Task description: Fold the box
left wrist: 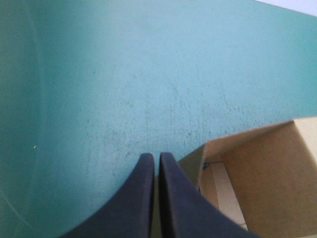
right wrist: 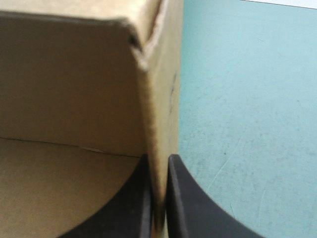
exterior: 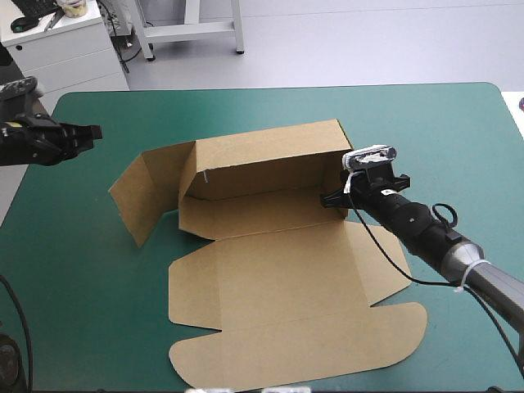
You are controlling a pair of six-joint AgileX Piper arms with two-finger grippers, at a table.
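Wrist views show right end effector (right wrist: 159, 158) clamping box (right wrist: 74, 89) wall, left end effector (left wrist: 155, 155) closed

The table (exterior: 458, 123) fills most of the high view, its far edge running across the top of the frame. Its teal-green cover (left wrist: 124, 89) shows faint scuffs and fine scratches up close. The brown box (exterior: 270, 270) lies directly on it at the centre of the frame. The lid panel is flat toward the lower middle, with a rounded tab at the lower right. The rear wall stands upright at the centre. A side flap is raised and splayed outward at the centre left. Bare cover borders the board on the left, right and far sides.
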